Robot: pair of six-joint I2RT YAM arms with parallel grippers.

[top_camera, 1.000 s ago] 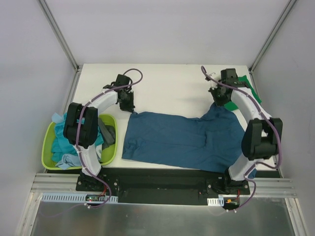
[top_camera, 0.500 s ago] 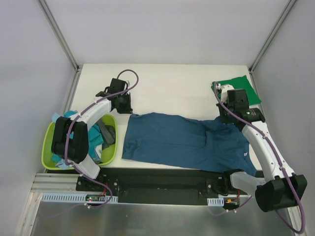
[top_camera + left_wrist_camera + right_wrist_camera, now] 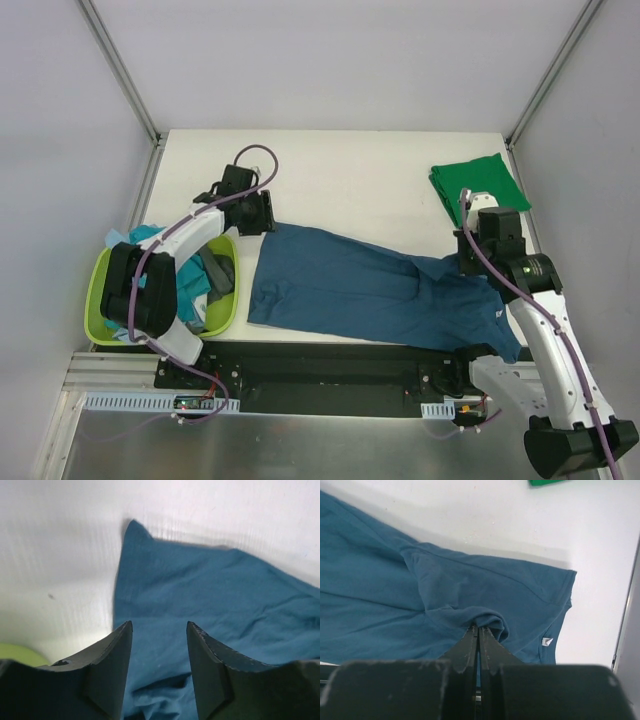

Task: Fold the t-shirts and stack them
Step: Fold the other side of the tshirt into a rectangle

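A dark teal-blue t-shirt [image 3: 370,290] lies spread across the near half of the table. My right gripper [image 3: 468,262] is shut on a pinched fold of it [image 3: 492,617] near its right end. My left gripper [image 3: 266,216] is open at the shirt's far left corner [image 3: 134,530], its fingers [image 3: 112,650] above the cloth, holding nothing. A folded bright green t-shirt [image 3: 478,182] lies at the far right; its edge shows in the right wrist view [image 3: 545,482]. Light turquoise [image 3: 125,290] and dark grey [image 3: 215,270] shirts sit in the basket.
A lime-green plastic basket [image 3: 97,290] stands at the table's left edge beside the left arm; its rim shows in the left wrist view [image 3: 17,654]. White walls and metal posts enclose the table. A black rail runs along the near edge.
My right gripper has pulled the teal shirt's right end back toward the near edge, clearing the view of the green shirt. My left gripper stayed by the shirt's far left corner, shifting slightly.
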